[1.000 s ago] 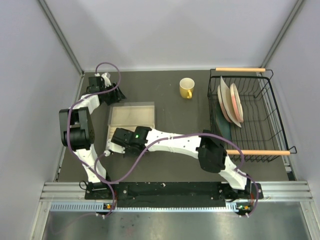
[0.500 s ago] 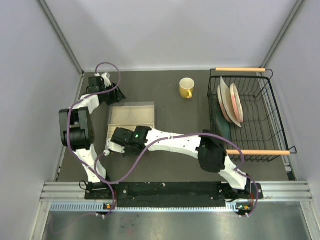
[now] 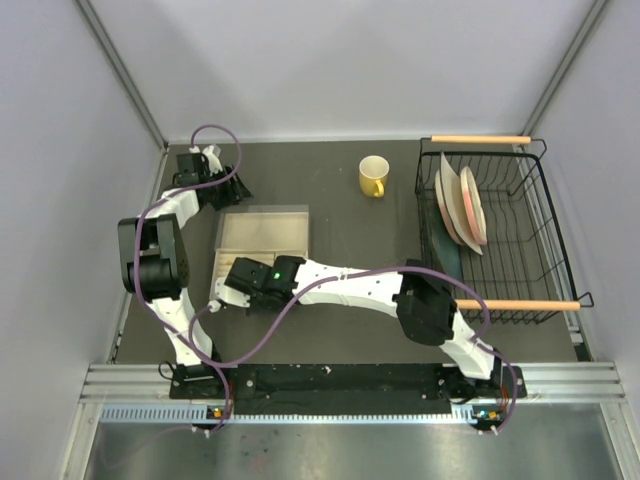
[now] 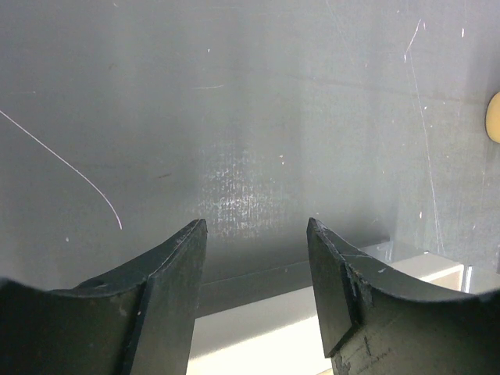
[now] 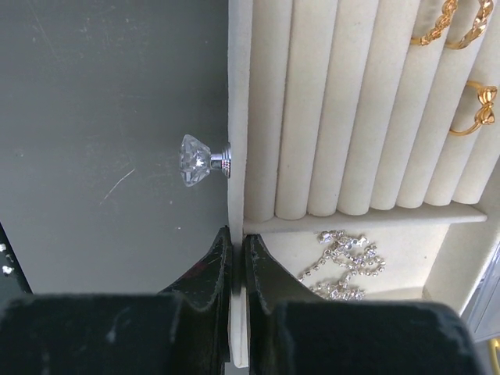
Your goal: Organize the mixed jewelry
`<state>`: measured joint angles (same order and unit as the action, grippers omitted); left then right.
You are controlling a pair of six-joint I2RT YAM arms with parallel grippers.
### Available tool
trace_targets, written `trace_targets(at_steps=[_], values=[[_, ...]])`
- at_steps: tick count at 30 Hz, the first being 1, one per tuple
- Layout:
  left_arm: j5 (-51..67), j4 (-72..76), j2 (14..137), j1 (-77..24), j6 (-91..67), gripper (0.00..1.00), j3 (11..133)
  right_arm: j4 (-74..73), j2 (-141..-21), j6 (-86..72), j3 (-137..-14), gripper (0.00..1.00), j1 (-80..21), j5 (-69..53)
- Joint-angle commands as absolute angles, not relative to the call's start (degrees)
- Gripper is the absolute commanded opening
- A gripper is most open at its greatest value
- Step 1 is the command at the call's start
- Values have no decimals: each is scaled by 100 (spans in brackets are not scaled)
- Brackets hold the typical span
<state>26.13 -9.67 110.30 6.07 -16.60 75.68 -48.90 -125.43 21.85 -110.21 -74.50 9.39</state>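
Note:
The cream jewelry box (image 3: 262, 232) sits left of centre on the dark table. In the right wrist view its drawer is open. Gold rings (image 5: 449, 23) sit in the cream rolls, one of them with a bow (image 5: 478, 109). A silvery glittery chain (image 5: 344, 262) lies in the small compartment below them. My right gripper (image 5: 237, 250) is shut on the drawer's front wall (image 5: 238, 117), below the crystal knob (image 5: 195, 159). It shows at the box's near edge in the top view (image 3: 225, 290). My left gripper (image 4: 256, 228) is open and empty, above the box's far edge (image 4: 273, 344).
A yellow mug (image 3: 373, 176) stands at the back centre. A black wire dish rack (image 3: 530, 290) with plates (image 3: 462, 208) fills the right side. Grey walls close in the left and the back.
My right wrist has edged slightly toward the right while still gripping the drawer front. The left arm has not moved.

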Motion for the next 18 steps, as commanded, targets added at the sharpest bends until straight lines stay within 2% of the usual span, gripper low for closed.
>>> trace_targets(at_steps=[1,18], values=[[2602,-1187,11145,589,-1617,59,7400,-4192,-12006,2145,-11101,0,-7400,1177],[2584,-1187,11188,598,-1617,59,7383,-4078,-11768,2092,-10951,0,-7365,1327]])
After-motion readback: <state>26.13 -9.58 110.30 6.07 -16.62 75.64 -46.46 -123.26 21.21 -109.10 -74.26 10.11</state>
